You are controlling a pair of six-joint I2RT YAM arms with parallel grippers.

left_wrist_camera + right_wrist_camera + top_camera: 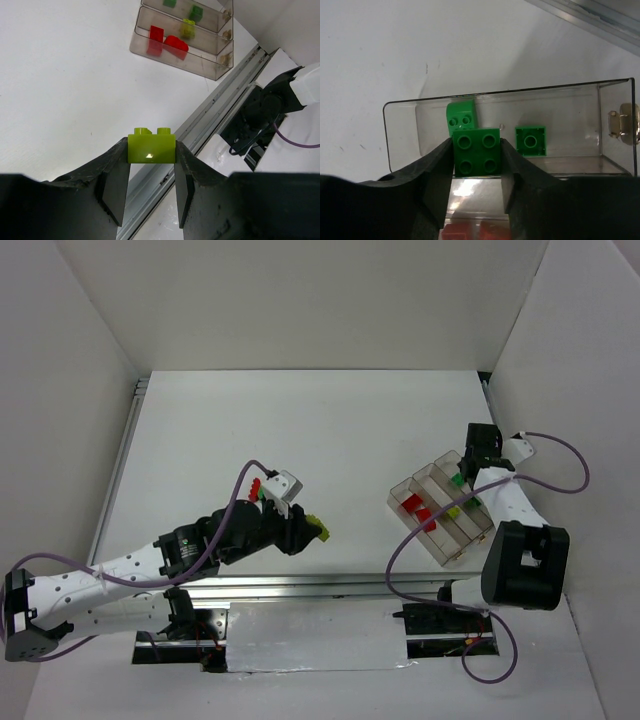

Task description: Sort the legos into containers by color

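Plainly, my left fingers [112, 175] pinch a yellow-green brick [151, 145] by its flat side walls; the tray [215, 70] lies well apart toward 1 o'clock. My right fingers [437, 175] clamp a dark green brick [476, 158] over a tray compartment, with a green brick [461, 115] at 12 o'clock and a second green brick [530, 140] at 3. I judge both held bricks light, rigid and slick, best gripped by the sides. Clear walls barely show; red bricks [470, 232] are cut off at 6 o'clock.
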